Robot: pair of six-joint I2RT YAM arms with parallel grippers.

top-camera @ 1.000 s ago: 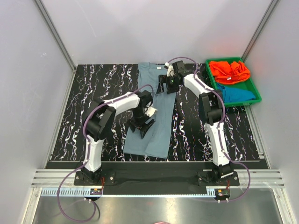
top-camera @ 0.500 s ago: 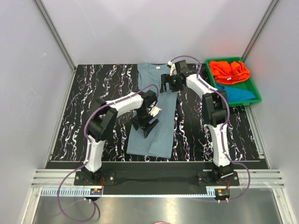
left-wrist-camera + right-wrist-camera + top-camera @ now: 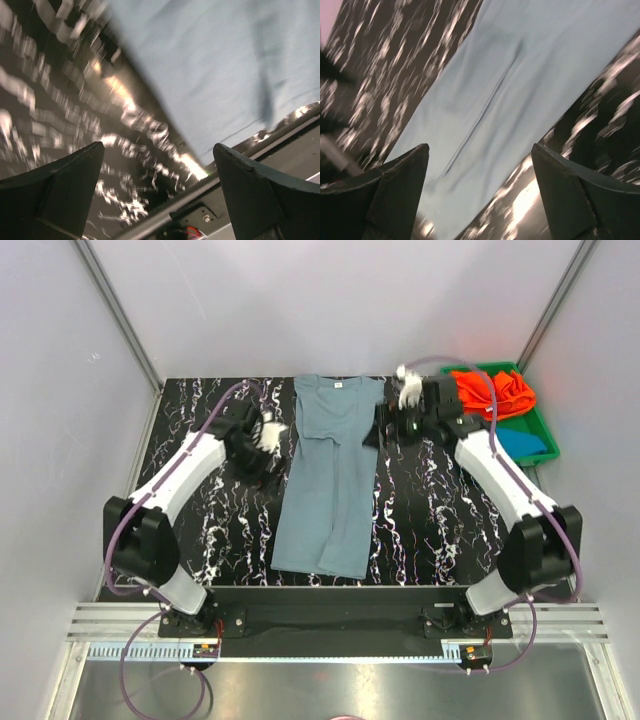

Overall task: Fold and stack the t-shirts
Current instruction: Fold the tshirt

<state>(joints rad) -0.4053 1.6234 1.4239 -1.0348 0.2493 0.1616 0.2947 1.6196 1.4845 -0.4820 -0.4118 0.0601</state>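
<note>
Our left fingers (image 3: 268,445) are spread wide with nothing between them. In the left wrist view the gap shows only blurred tabletop (image 3: 430,530), with the shirt's edge beyond it. They hang just off the left side of the grey-blue shirt (image 3: 328,480), about midway between the far and near edges. Our right fingers (image 3: 378,428) are likewise wide apart and empty. They sit at the shirt's right side, by its sleeve, across from the left fingers. Neither pair touches the cloth.

The grey-blue shirt lies flat as a long strip down the middle of the tabletop. Its collar and white label (image 3: 338,384) are at the far edge, and its hem is close to the near edge. In the far right corner a green tray (image 3: 503,367) holds the orange shirt (image 3: 495,392). Nearer us in the tray lies the teal shirt (image 3: 522,443), partly behind the right arm.
</note>
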